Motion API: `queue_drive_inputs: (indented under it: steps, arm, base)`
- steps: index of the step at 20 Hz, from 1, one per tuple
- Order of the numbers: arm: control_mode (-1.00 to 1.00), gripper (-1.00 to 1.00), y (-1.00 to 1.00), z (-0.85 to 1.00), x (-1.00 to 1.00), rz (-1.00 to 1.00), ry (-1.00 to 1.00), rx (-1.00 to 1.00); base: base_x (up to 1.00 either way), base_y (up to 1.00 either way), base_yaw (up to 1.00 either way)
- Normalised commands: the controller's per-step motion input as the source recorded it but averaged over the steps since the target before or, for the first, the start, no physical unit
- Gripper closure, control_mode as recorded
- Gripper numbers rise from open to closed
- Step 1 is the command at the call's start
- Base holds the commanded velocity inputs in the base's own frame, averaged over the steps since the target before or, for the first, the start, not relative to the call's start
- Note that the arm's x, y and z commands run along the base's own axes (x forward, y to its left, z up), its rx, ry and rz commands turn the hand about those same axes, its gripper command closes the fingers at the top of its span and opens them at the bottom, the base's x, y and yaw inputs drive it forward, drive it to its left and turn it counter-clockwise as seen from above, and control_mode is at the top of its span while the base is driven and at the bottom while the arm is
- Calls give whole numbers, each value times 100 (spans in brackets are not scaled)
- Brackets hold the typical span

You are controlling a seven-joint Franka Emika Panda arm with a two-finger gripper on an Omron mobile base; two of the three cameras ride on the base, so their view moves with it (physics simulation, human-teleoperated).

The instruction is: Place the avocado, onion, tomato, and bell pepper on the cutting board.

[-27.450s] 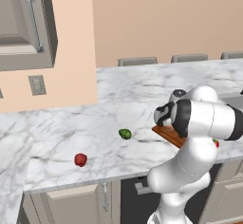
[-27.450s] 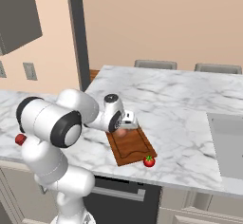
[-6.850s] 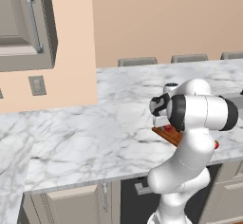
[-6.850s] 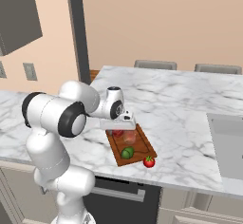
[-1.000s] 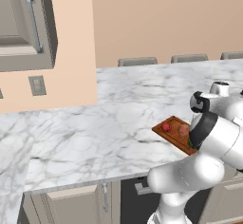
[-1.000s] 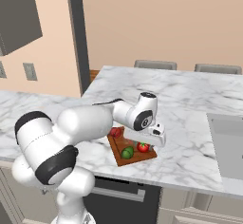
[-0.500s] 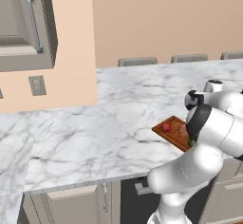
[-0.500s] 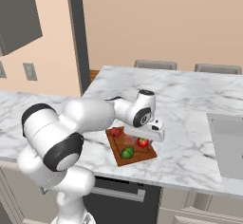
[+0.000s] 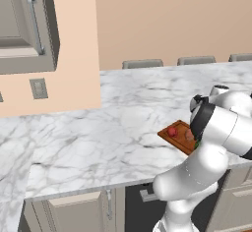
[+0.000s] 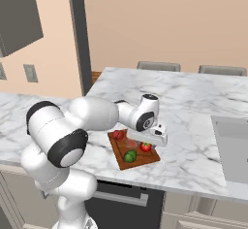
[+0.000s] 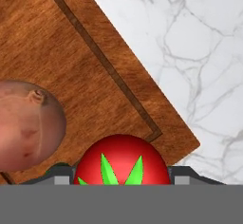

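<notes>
While pinching the tomato between fingers low over the cutting board, close beside the onion (near the board's corner); could roll off onto the desk if released unsettled; could nudge the onion.

Cutting board — reddish-brown wood grain; tomato bright red, green leafy top; onion pale peach-pink; avocado green; bench white marble, grey-veined.
</notes>
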Motion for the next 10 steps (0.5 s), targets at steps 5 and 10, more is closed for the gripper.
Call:
queue_drive_inputs:
  steps: [5, 10]
  arm:
    - [-100, 100, 22, -11, 0, 0, 0, 0]
    - [-100, 100, 1, -23, 0, 0, 0, 0]
  base:
    - [0, 0, 0]
    - [0, 0, 0]
